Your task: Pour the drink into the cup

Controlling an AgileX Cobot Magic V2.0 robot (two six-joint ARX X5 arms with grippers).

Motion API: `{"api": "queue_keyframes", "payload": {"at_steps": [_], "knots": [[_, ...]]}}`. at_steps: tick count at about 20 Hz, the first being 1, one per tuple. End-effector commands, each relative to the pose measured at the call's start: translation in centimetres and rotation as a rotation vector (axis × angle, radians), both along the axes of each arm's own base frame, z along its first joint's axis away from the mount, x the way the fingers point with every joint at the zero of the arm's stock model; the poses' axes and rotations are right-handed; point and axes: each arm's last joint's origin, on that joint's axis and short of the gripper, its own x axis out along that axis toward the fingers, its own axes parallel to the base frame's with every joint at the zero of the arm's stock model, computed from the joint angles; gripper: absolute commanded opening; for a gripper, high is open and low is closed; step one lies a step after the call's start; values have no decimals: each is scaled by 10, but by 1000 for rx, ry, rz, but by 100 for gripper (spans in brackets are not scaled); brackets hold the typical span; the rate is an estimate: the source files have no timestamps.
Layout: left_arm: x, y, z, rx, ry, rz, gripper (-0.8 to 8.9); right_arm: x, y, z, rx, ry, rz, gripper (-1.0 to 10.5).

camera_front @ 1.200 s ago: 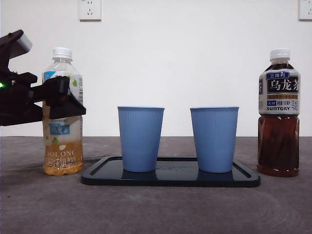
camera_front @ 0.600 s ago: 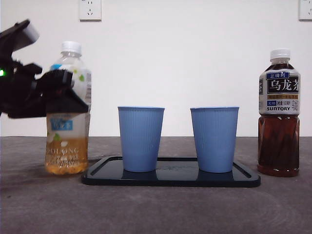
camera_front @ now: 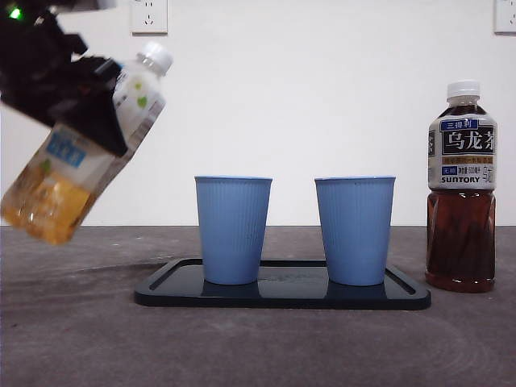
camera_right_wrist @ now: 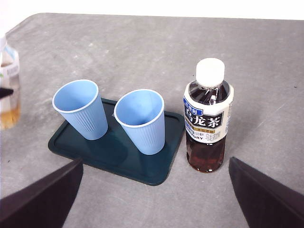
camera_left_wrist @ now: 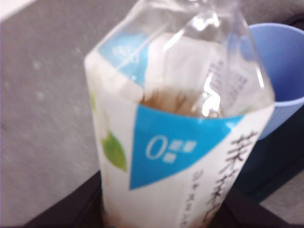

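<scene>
**Amber tea bottle lifted and tilted toward the cups**

Amber tea fills only the lower part of the pale bottle (camera_front: 81, 141), which is now off the table and leans with its white cap (camera_front: 156, 58) pointing to about 1 o'clock in the front view. The left gripper (camera_front: 89, 109) is closed around the bottle's middle, on the label. The bottle hangs at about 10 o'clock from the nearer blue cup (camera_front: 232, 230), well apart from it.

I judge that this bottle is light, because it is mostly empty, and its thin clear plastic will give way under a hard squeeze. The label band is a sensible place to hold it, since the smooth wall could slip. The cap seems to be on, so no liquid can come out yet.

The left wrist view shows the label (camera_left_wrist: 180, 142) very near and the rim of one cup (camera_left_wrist: 280, 71) behind it, but not the cap. The right wrist view alone shows both cups from above, empty, standing on the dark tray (camera_right_wrist: 156, 173), with the dark tea bottle (camera_right_wrist: 208, 118) just beside the tray. The right gripper (camera_right_wrist: 154, 199) waits there, wide open and holding nothing.
</scene>
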Motion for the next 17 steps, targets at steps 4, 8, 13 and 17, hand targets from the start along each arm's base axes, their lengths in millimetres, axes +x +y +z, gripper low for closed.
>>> {"api": "queue_keyframes", "payload": {"at_steps": [4,8,13,17], "knots": [[8,-31,26,346,-74,-18,153,0,0,4,-9,-24,-23,490],[14,-53,25,521,-71,3,153,0,0,4,-10,-23,-23,490],[20,-67,13,708,-50,2,153,0,0,4,-9,-23,-23,490],[20,-76,2,868,-61,-7,153,0,0,4,-9,-23,-23,490]]}}
